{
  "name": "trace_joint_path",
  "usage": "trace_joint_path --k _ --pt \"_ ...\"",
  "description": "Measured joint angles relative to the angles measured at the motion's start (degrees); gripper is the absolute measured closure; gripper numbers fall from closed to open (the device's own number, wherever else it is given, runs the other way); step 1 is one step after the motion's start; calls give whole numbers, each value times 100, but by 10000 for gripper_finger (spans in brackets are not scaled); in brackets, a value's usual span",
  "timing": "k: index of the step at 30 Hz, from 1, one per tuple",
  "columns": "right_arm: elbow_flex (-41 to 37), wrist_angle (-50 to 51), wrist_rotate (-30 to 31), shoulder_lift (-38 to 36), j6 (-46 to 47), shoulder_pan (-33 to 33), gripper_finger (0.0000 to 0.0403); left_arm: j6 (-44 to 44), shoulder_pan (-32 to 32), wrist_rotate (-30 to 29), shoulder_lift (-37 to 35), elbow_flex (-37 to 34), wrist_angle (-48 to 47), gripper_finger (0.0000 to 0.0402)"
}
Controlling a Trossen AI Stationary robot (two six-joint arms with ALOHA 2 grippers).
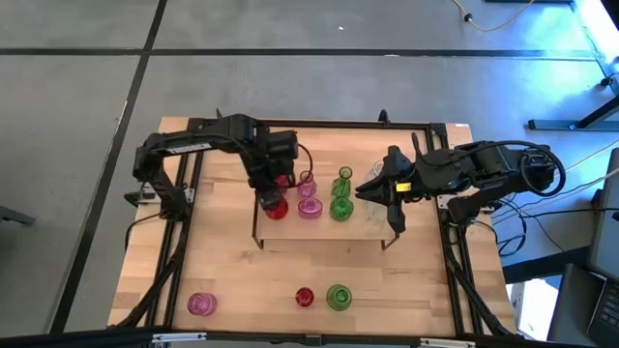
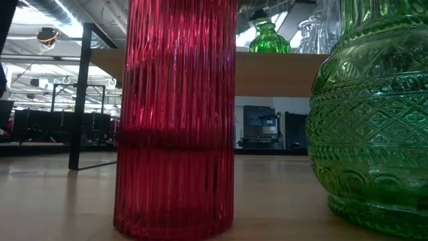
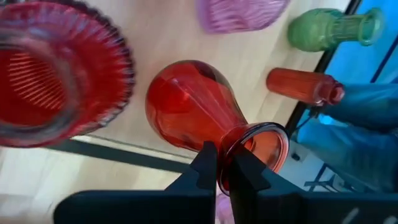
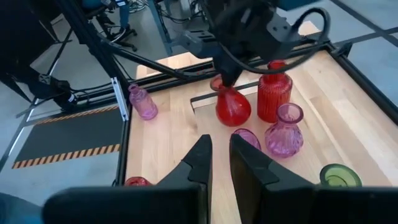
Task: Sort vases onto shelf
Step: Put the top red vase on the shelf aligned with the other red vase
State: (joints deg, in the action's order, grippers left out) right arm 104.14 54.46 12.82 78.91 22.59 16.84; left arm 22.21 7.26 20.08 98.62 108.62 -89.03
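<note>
Vases sit in two groups. On the shelf (image 1: 368, 230): a round-bellied red vase (image 3: 193, 112) at the left end, gripped at its rim by the left tool (image 3: 224, 163), fingers clenched on the glass; beside it a ribbed red vase (image 4: 274, 96), two pink vases (image 1: 309, 206) and green vases (image 1: 341, 207) near the middle. On the bench (image 1: 232, 280), at the near edge, well apart from the shelf: a pink vase (image 1: 201, 304), a small red vase (image 1: 305, 298) and a green vase (image 1: 338, 297). Right tool (image 4: 220, 163) hovers over the shelf's right part, fingers nearly closed, holding nothing.
</note>
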Motion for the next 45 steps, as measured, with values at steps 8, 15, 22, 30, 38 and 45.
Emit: trace_joint_path --k 8,15,22,30,38,45 --pt "0 8 -1 0 -26 0 363 -162 213 184 126 -62 -106 394" --pt "0 11 -2 0 -31 0 363 -202 302 186 128 -175 -102 378" --pt "0 11 -2 0 -33 0 363 -259 300 194 128 -175 -95 361" --pt "0 9 -3 0 -28 0 363 -288 299 118 128 -175 -90 358" --pt "0 7 -4 0 -20 0 363 -249 296 101 128 -175 -43 356" --pt "0 9 -5 -2 -13 0 363 -184 296 99 128 -175 33 356"
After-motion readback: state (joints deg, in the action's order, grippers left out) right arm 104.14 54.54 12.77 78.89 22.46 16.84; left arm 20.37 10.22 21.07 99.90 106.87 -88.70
